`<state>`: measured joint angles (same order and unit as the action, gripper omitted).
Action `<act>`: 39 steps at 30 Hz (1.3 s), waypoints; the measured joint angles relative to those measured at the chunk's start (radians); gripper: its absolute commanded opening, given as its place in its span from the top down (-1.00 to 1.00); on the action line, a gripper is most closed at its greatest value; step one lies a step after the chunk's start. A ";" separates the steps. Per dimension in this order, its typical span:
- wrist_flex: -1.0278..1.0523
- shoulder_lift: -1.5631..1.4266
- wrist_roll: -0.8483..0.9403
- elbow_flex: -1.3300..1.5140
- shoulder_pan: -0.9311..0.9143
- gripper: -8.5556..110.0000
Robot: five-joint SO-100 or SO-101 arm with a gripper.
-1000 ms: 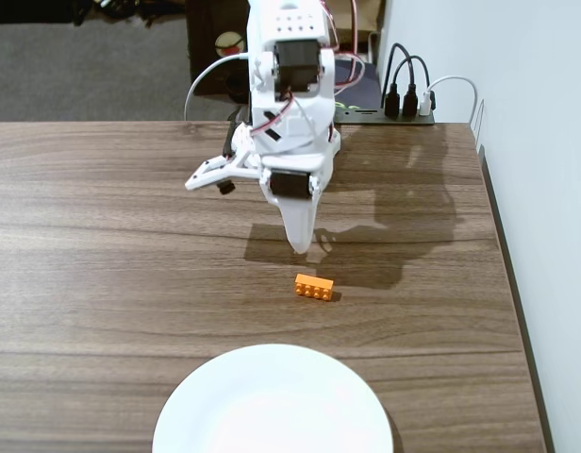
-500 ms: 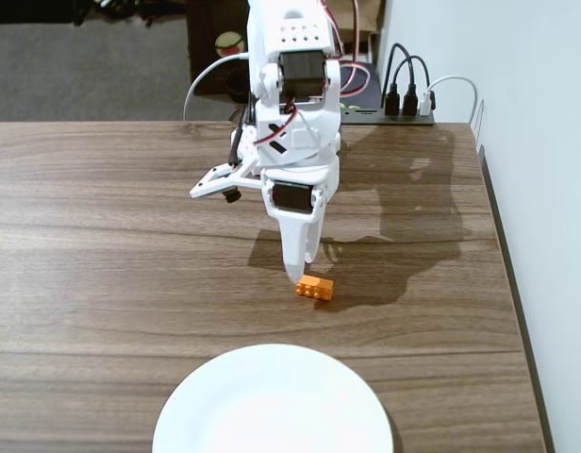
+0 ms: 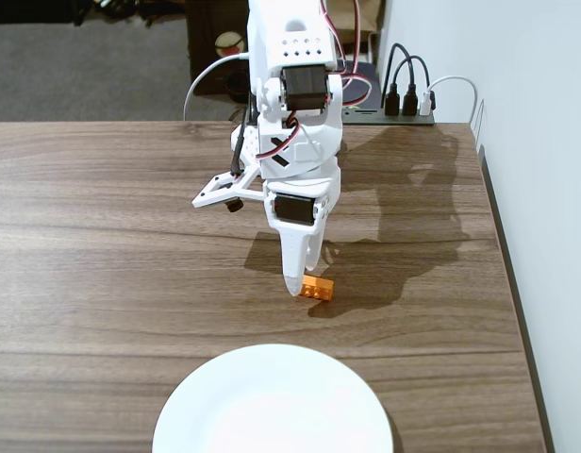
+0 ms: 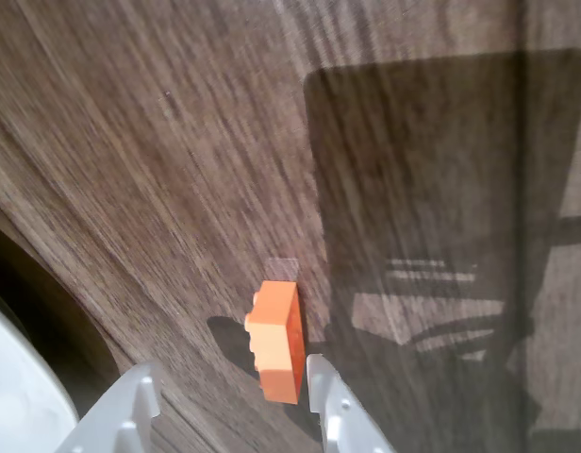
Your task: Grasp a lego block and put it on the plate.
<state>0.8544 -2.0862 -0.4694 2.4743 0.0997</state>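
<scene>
We've got the end effector [image 4: 229,394] down low over the table [image 3: 102,245], jaws spread apart and not clamped on anything. In the wrist view the lego block [image 4: 278,340] sits flat on the wood between the two fingers, right up against the right-hand finger [image 4: 330,401], with a gap to the left one. In the fixed view the plate [image 3: 272,401] is near the front edge, apart from the block
</scene>
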 measured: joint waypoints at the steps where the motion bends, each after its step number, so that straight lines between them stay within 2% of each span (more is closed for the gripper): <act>1: -0.003 0.002 0.000 0.000 0.000 0.53; 16: -0.034 0.117 0.002 -0.017 -0.006 0.57; 28: -0.043 0.130 0.008 -0.018 -0.011 0.85; 39: -0.060 0.127 0.032 -0.018 -0.012 0.85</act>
<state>0.7946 -1.9589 -0.4372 2.4559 0.0874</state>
